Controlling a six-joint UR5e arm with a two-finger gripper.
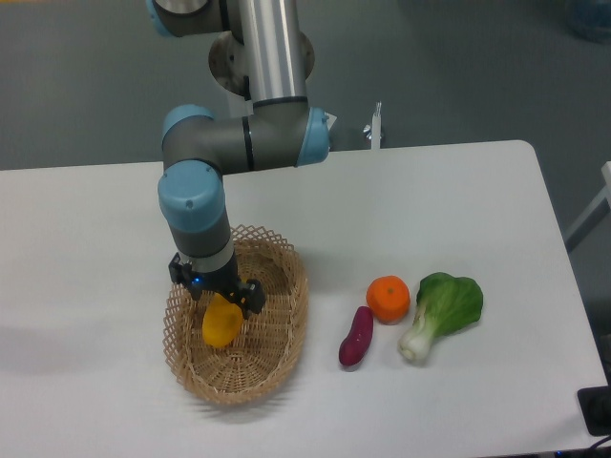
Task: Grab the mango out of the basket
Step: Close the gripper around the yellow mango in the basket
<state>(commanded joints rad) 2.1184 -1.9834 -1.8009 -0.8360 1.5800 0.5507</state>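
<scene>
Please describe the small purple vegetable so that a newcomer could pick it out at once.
Start at the oval tan wicker basket on the white table and look just to its right. There lies the small purple sweet potato, beside the round orange citrus fruit. It is the only dark purple, slim thing; its neighbours are orange or leafy green.

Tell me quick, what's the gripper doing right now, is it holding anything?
Gripper: down in the basket, fingers astride the mango; it is open and has not closed on it.

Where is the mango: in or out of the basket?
In. The mango lies on the basket's woven base, with the hand down over its upper end.
</scene>
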